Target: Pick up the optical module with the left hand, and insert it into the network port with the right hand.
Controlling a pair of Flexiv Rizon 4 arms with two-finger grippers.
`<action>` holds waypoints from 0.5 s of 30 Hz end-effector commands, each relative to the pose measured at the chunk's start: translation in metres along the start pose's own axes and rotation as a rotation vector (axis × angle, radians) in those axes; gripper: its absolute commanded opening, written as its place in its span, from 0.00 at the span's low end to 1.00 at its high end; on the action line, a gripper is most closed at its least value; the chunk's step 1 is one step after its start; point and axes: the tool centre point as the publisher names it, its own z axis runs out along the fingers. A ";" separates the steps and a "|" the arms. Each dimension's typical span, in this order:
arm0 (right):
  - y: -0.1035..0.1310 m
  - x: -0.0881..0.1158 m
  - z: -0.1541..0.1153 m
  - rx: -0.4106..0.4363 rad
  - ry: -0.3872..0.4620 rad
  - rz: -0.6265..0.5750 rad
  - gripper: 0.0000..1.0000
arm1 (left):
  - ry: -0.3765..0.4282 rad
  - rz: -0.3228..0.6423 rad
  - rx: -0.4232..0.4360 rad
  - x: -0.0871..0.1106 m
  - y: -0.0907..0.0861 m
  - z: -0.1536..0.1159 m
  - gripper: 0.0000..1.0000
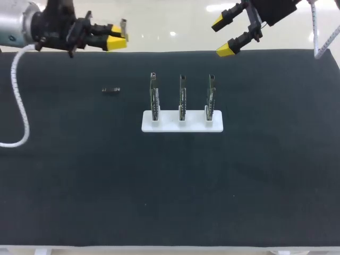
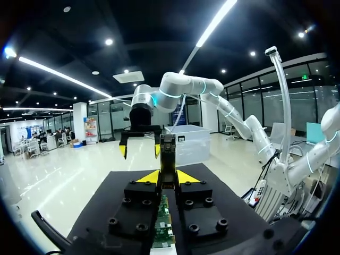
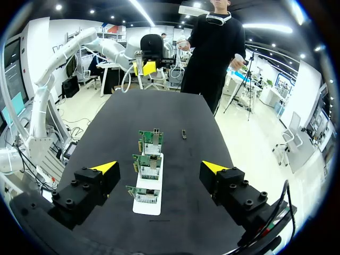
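My left gripper (image 1: 116,40) hangs over the table's far left edge, shut on a slim dark optical module (image 2: 168,156) that stands up between its yellow tips (image 2: 168,178); the module's grey end (image 1: 123,24) sticks out past the tips. My right gripper (image 1: 223,37) is open and empty over the far edge, right of the middle. A white base (image 1: 182,121) mid-table carries three upright network cards (image 1: 182,98) with ports at their tops. From the right wrist, the base (image 3: 147,204) and cards (image 3: 151,139) lie below and ahead of the open right gripper (image 3: 159,168).
A small dark oblong part (image 1: 111,90) lies flat on the black mat, left of the cards; from the right wrist the same small part (image 3: 184,134) shows beyond them. A white cable (image 1: 18,109) loops from my left arm over the mat's left side.
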 end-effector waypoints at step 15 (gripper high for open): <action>0.000 0.000 0.000 -0.001 -0.002 -0.001 1.00 | -0.011 -0.049 0.056 0.038 0.027 0.033 0.00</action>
